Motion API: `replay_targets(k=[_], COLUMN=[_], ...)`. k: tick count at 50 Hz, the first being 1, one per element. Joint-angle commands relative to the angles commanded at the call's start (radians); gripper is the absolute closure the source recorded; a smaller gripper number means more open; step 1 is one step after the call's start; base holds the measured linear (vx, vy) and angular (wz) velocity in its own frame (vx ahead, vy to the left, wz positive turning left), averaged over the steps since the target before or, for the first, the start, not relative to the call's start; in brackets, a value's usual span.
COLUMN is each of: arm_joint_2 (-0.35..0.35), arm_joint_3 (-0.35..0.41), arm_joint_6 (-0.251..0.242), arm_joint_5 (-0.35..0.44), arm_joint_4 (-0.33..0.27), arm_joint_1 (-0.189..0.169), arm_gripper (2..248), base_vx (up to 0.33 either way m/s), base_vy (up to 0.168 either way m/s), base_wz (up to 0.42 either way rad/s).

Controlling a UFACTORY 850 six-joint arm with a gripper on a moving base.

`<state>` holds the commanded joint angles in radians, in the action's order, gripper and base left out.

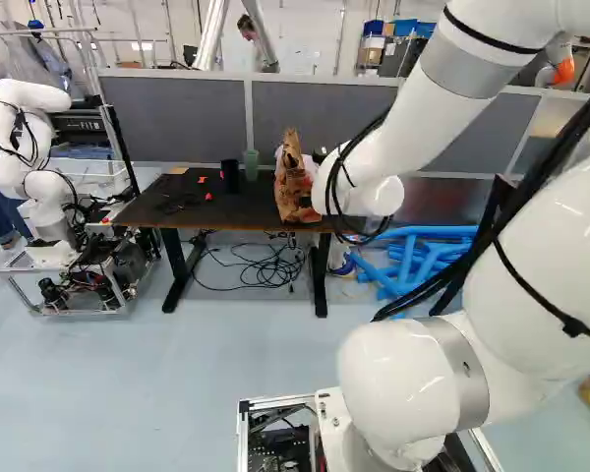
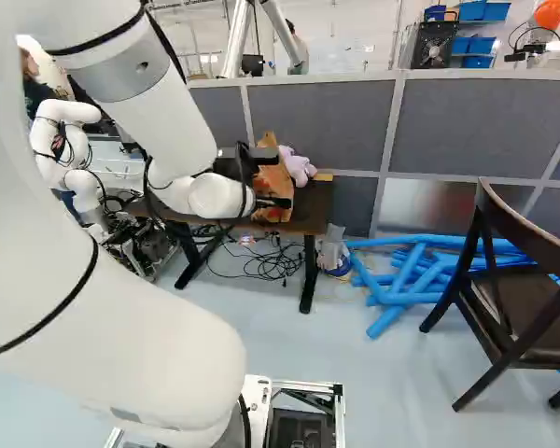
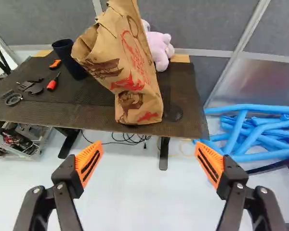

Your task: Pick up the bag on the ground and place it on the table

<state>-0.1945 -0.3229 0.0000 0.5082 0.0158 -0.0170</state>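
Observation:
The brown paper bag with red print stands upright on the dark table, near its front edge; the left base view shows the bag at the tabletop's right end. In the right base view my gripper is at the table's right end, overlapping the bag. Seen from the wrist, the gripper is wide open, nothing between its orange pads, with the bag ahead of it and apart from both fingers. Its top runs out of the wrist view.
On the table are a black cup, a red tool and a pink plush toy behind the bag. Blue tubes lie right of the table, with a dark chair beyond. Another robot stands left. Cables lie below.

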Motion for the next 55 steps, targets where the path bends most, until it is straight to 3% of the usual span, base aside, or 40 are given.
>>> replay_targets(k=[30, 55], arm_joint_2=[-0.051, -0.076], arm_joint_3=[0.143, 0.212], arm_joint_6=[0.0, 0.0], arm_joint_5=[0.222, 0.327], arm_joint_4=[-0.01, -0.014], arm_joint_1=[0.01, 0.015], arm_gripper=[3, 3], base_vx=[0.0, 0.0], base_vy=[0.0, 0.0], base_wz=[0.0, 0.0])
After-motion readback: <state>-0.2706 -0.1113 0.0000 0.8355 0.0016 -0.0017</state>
